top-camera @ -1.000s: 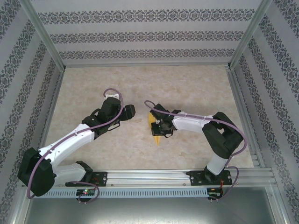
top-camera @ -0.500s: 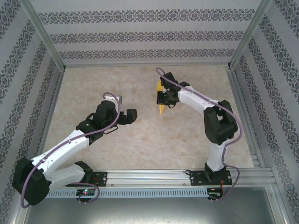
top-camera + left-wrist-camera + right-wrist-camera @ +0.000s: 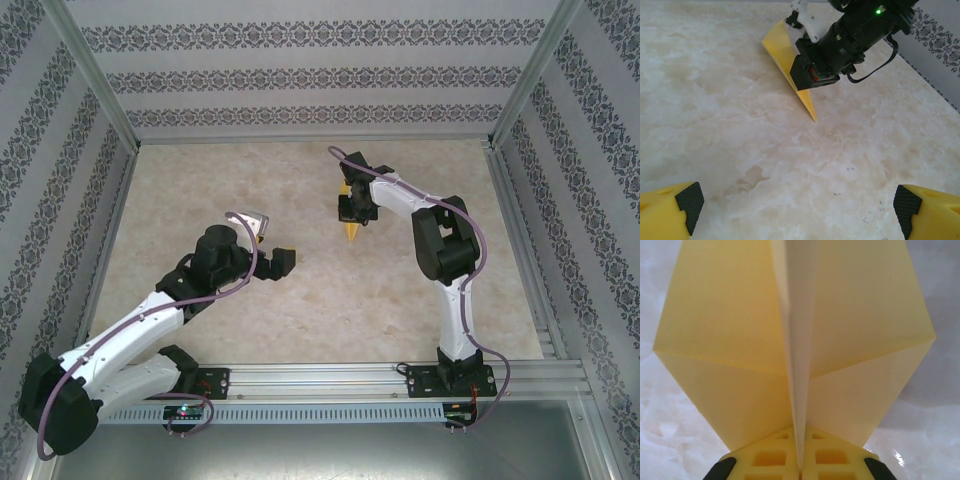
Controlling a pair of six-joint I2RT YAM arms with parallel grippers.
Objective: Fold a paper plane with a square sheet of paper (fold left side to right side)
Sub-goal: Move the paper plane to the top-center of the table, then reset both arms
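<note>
So the paper plane (image 3: 735, 320) is pinched along its centre crease by the right gripper (image 3: 800, 462), yellow fingers pressed tight together on it. It's held over the far middle of the marble-look table (image 3: 220, 180), nose angled down at the tabletop. The left gripper (image 3: 797, 205) is spread wide with nothing held, well apart from the plane.

Matt, smooth paper plane (image 3: 781, 50) — yellow paper, table (image 3: 715, 110) faintly glossy, marble-look, left fingers (image 3: 662, 212) matt yellow plastic
</note>
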